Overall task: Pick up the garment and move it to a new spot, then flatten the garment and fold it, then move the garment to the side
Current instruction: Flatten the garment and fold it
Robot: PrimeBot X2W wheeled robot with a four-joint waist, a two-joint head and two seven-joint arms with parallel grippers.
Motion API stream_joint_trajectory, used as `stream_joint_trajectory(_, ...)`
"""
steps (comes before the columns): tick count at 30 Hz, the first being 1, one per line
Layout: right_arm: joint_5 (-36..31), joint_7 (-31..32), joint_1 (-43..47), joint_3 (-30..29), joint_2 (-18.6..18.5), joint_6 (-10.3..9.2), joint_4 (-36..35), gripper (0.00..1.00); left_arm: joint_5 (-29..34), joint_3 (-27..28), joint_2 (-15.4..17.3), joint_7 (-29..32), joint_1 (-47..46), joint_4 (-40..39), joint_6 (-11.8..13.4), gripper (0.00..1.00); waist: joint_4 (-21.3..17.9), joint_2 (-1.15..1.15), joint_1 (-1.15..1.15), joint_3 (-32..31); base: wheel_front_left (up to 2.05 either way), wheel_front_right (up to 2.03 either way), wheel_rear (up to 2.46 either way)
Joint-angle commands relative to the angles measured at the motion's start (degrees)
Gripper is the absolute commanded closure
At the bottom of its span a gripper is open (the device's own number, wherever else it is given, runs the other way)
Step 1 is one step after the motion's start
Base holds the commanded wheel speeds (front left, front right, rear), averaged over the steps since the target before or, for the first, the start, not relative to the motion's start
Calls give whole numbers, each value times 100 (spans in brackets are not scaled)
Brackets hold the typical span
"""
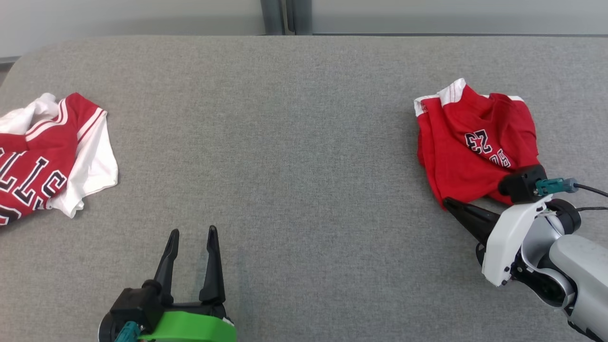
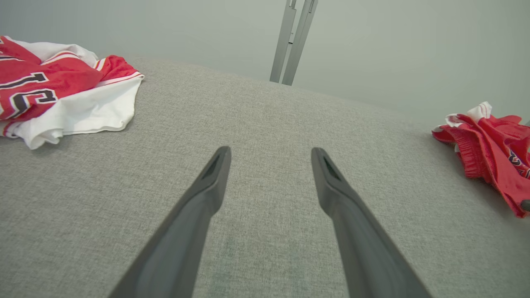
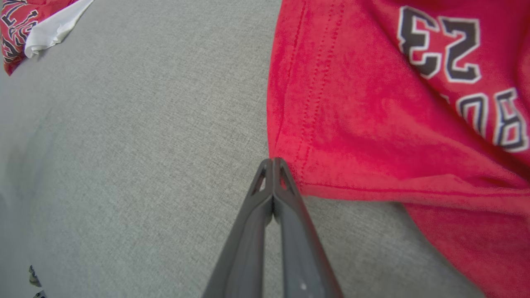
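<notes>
Jaws of the right gripper (image 3: 273, 162) are closed, tips at a hem corner of the red garment (image 3: 372, 124). The left gripper (image 1: 193, 231) gapes wide, empty.

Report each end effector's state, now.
Left end effector: open, holding nothing.
Right end effector: shut, tips at the corner of the red garment; a grip cannot be told.

Left gripper (image 1: 193, 230) sits low and near, its fingers (image 1: 167, 259) spread wide, pointing away; right gripper (image 1: 449, 202) extends from a pale forearm (image 1: 584, 270), fingers pressed together
</notes>
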Motion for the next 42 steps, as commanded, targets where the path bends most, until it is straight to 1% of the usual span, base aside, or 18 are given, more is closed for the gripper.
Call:
stream_joint_trajectory(1,49,-85,46,53,-18,0,-27,100,0,27,7,-1,95,7,19,0,-109,0,0,-170,0,0,0)
stream_joint_trajectory(4,65,-314,95,137,-65,0,-49,100,-3,65,8,-1,190,25,35,0,-217,0,0,-394,0,0,0)
stream_joint_trajectory(7,45,-719,217,5,-133,0,18,100,19,146,9,-1,313,24,47,0,-327,0,0,-683,0,0,0)
stream_joint_trajectory(10,-42,-1235,511,-282,-177,0,157,100,52,273,9,-1,478,18,57,0,-462,0,0,-1033,0,0,0)
stream_joint_trajectory(15,-382,-1634,1177,-954,-227,0,284,100,112,482,9,-1,715,-36,54,0,-668,0,0,-1431,0,0,0)
stream_joint_trajectory(16,-493,-1680,1327,-1201,-208,0,288,67,141,527,9,-1,743,-65,45,0,-709,0,0,-1464,0,0,0)
stream_joint_trajectory(17,-600,-1691,1478,-1411,-166,0,291,46,154,569,9,-1,772,-75,37,0,-746,0,0,-1492,0,0,0)
stream_joint_trajectory(18,-805,-1712,1666,-1667,-97,0,255,0,159,621,9,-1,813,-83,28,0,-791,0,0,-1518,0,0,0)
stream_joint_trajectory(20,-1243,-1718,1959,-2472,155,0,105,0,209,715,9,-1,853,-117,2,0,-882,0,0,-1543,0,0,0)
stream_joint_trajectory(21,-1736,-1714,2406,-3215,454,0,-78,0,265,785,9,-1,899,-119,-37,0,-931,0,0,-1554,0,0,0)
stream_joint_trajectory(24,-2375,-1715,3059,-4154,997,0,-449,0,317,853,9,-1,922,-130,-100,0,-958,0,0,-1553,0,0,0)
stream_joint_trajectory(28,-2849,-1716,3563,-4720,1459,0,-714,0,381,912,9,-1,920,-105,-160,0,-958,0,0,-1498,0,0,0)
stream_joint_trajectory(33,-2920,-1715,3508,-4920,1669,0,-640,0,407,892,8,-1,753,-120,-212,0,-836,0,0,-1284,0,0,0)
stream_joint_trajectory(34,-2916,-1715,3397,-4906,1654,0,-594,55,427,880,9,-1,682,-142,-231,0,-793,0,0,-1174,0,0,0)
stream_joint_trajectory(35,-2894,-1715,3269,-4914,1654,0,-538,84,442,876,9,-1,630,-159,-234,0,-762,0,0,-1077,0,0,0)
stream_joint_trajectory(36,-2845,-1715,3110,-4889,1644,0,-436,100,466,866,9,-1,576,-176,-249,0,-727,0,0,-934,0,0,0)
stream_joint_trajectory(39,-2757,-1703,2486,-4811,1582,0,-212,100,488,829,9,-1,405,-238,-281,0,-631,0,0,-512,0,0,0)
stream_joint_trajectory(42,-2709,-1618,1681,-4635,1389,-1,69,100,543,762,8,-1,149,-300,-349,0,-495,0,0,7,0,0,0)
